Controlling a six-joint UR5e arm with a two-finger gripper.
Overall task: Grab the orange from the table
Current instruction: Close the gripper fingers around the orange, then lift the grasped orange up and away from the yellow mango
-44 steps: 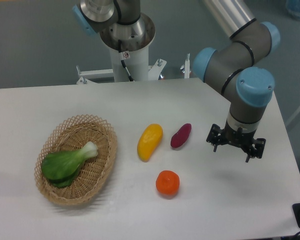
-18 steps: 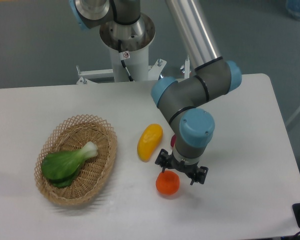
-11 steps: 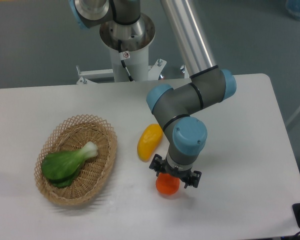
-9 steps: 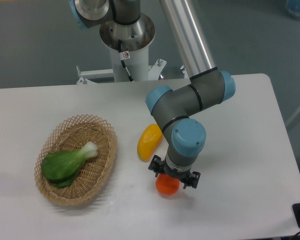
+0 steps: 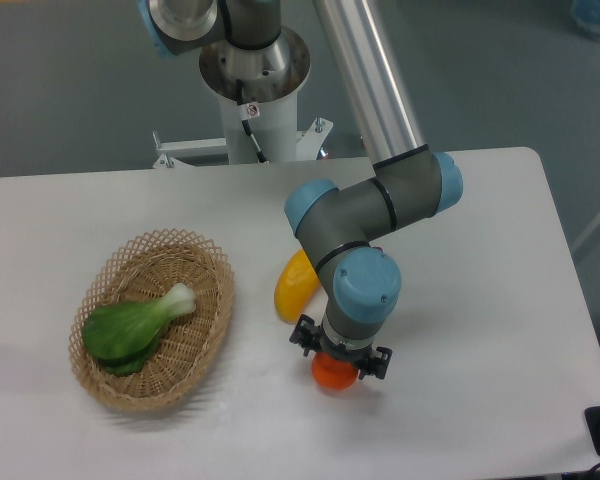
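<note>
The orange point(image 5: 333, 374) lies on the white table point(image 5: 480, 400) near the front, right of the middle. Only its lower half shows, because my gripper point(image 5: 338, 355) hangs straight over it. The two black fingers stand apart on either side of the fruit's top, so the gripper is open. I cannot tell whether the fingers touch the orange. The wrist and forearm of the arm hide the fruit's dimpled top.
A yellow mango-like fruit point(image 5: 293, 283) lies just left of my wrist, partly hidden by the arm. A woven basket point(image 5: 205, 335) holding a green bok choy point(image 5: 130, 328) stands at the left. The robot base point(image 5: 250, 75) stands behind the far edge.
The arm has swung left from the right side of the table and come down over the orange. It now covers the purple vegetable that showed earlier. The orange has not moved.
</note>
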